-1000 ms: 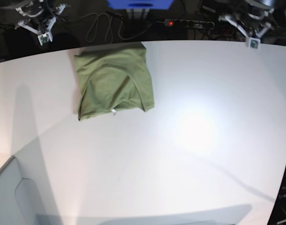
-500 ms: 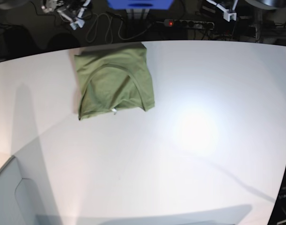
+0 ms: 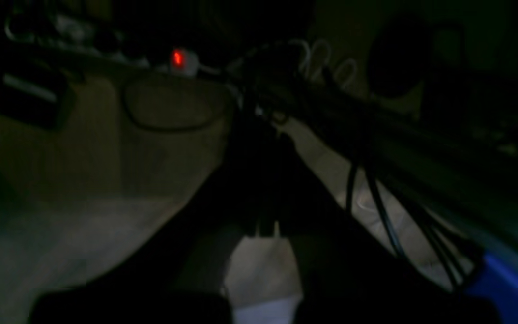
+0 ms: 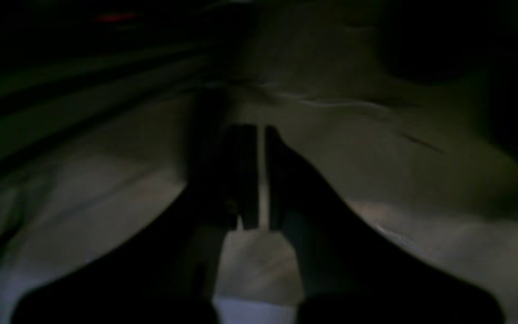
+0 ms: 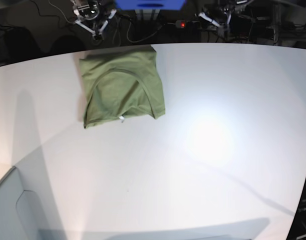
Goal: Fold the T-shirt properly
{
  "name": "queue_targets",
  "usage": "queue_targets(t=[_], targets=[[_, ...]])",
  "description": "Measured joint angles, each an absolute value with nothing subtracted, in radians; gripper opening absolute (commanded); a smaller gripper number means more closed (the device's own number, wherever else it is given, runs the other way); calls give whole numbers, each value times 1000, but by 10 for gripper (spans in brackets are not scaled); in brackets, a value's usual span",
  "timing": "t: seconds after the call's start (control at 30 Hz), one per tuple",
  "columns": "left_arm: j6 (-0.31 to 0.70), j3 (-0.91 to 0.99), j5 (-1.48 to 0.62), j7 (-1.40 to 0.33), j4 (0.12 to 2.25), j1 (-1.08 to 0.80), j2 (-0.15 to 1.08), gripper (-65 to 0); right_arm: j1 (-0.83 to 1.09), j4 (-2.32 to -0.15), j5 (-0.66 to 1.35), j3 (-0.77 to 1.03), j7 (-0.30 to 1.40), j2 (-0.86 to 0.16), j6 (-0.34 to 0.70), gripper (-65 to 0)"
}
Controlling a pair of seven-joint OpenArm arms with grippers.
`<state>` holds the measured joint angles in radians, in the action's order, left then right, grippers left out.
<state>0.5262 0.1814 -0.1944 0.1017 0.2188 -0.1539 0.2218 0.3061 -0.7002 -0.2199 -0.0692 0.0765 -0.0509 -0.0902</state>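
Your arms pulled in since a second ago: right gripper and left gripper both swung from outer corners toward centre, beyond table's far edge. Plain olive-green cotton T-shirt unmoved, lying as compact folded rectangle at far left of smooth white table, curved hem seam on top. Reads as fold finished, arms retiring.

Both pincers pressed together, pinching nothing; wrist views dark, only floor and cables.

Cloth soft, lightly creased, edges roughly squared; small pale tag at near edge.
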Motion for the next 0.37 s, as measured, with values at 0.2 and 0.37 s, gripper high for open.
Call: queue_targets(t=[0.2, 0.37], targets=[[355, 47, -191, 88, 220, -138, 188, -650, 195, -471, -216, -87, 46, 6, -389, -649], [351, 2, -192, 86, 218, -136, 176, -650, 178, -363, -216, -86, -75, 6, -398, -649]])
